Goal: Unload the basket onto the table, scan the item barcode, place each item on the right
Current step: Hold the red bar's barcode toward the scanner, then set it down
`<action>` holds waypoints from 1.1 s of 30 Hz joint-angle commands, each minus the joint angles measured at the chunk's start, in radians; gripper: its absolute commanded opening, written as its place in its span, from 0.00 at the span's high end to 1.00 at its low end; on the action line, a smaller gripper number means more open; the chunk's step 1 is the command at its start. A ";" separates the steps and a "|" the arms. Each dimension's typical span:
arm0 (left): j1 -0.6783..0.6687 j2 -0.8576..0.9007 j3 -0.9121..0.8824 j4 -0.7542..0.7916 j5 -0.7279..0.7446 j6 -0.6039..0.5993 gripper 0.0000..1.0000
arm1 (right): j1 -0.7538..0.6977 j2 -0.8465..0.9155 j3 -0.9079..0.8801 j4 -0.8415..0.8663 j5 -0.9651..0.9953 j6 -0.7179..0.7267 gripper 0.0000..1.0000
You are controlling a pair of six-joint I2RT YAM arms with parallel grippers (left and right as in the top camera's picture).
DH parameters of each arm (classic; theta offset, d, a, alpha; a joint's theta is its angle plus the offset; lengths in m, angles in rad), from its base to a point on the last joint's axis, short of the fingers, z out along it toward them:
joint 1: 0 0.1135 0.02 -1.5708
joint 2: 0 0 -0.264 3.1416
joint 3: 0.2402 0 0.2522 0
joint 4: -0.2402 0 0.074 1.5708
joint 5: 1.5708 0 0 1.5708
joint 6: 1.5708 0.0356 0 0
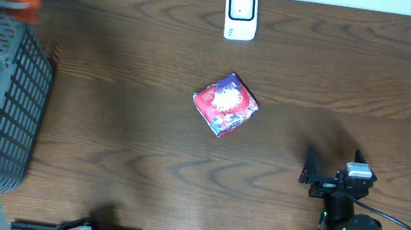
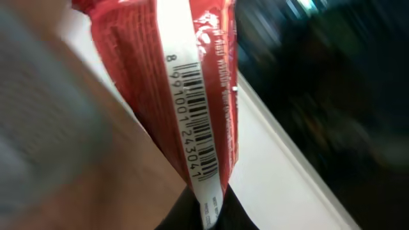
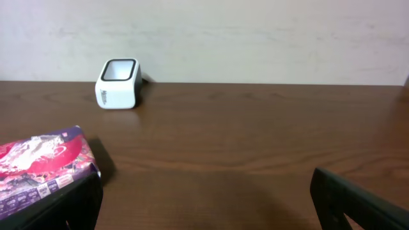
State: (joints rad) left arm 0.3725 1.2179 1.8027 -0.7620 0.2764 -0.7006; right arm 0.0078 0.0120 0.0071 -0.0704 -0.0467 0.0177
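Overhead: white barcode scanner (image 1: 241,13) at 12 o'clock, red-purple packet (image 1: 225,104) mid-table, grey basket (image 1: 10,107) at 9 o'clock, right gripper (image 1: 332,168) at 4 o'clock. Left wrist: left gripper (image 2: 204,217) pinches the red packet (image 2: 192,108), barcode facing the camera. Right wrist: jaws spread wide, barcode scanner at 10 o'clock.

This looks like a mock shop checkout set up in a robot lab, not a working store. A dark wood-grain counter (image 1: 123,144) carries a small white barcode scanner (image 1: 241,13) standing at its far edge. A grey plastic shopping basket (image 1: 19,100) sits at the left end. The goods are sealed retail packs: a purple-and-red packet (image 1: 225,104) lies mid-counter, and a red packet (image 2: 140,70) bears a printed barcode (image 2: 192,115). A plain pale wall (image 3: 255,32) backs the counter — the lab side shows in the robot arm (image 1: 346,215) standing at the near edge.
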 commanded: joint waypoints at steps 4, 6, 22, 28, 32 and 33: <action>-0.502 0.144 -0.075 -0.088 0.016 0.336 0.93 | 0.007 -0.006 -0.001 -0.004 0.007 0.011 0.01; -0.597 0.201 -0.090 -0.117 -0.067 0.391 0.93 | 0.007 -0.006 -0.001 -0.004 0.007 0.011 0.01; -0.766 0.728 -0.092 -0.164 -0.645 0.472 0.93 | 0.007 -0.006 -0.001 -0.004 0.007 0.011 0.01; -0.776 0.833 -0.092 -0.170 -0.324 0.471 0.92 | 0.007 -0.006 -0.001 -0.004 0.007 0.011 0.01; -0.787 0.868 -0.093 -0.148 -0.227 0.437 0.92 | 0.007 -0.006 -0.001 -0.004 0.007 0.011 0.01; -0.792 0.875 -0.093 -0.146 -0.226 0.433 0.93 | 0.007 -0.006 -0.001 -0.004 0.007 0.011 0.01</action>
State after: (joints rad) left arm -0.4046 2.0781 1.7107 -0.9123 -0.0536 -0.2447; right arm 0.0082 0.0120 0.0071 -0.0704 -0.0448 0.0177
